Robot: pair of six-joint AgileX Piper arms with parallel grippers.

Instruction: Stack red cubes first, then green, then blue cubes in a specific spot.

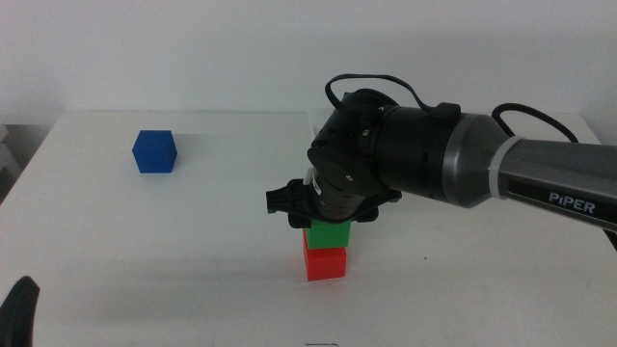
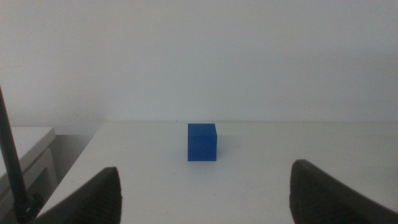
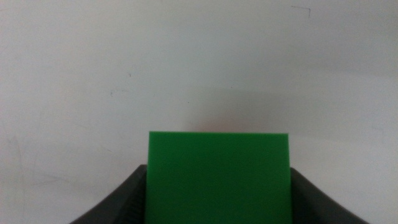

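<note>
The red cube point(image 1: 325, 262) rests on the white table at front centre. Just above it is the green cube point(image 1: 328, 234), its edges roughly in line with the red one. My right gripper point(image 1: 328, 224) holds the green cube from above. In the right wrist view its dark jaws press against both sides of the green cube point(image 3: 219, 174), and the red cube is hidden beneath. The blue cube point(image 1: 154, 151) stands alone at the far left, also seen as the blue cube point(image 2: 202, 142) ahead of my open left gripper point(image 2: 205, 199), which holds nothing.
My left arm waits at the bottom left corner, where only a dark jaw tip point(image 1: 19, 306) shows. The right arm's thick body point(image 1: 463, 164) stretches in from the right above the table. The table's left edge point(image 1: 24, 164) runs close to the blue cube.
</note>
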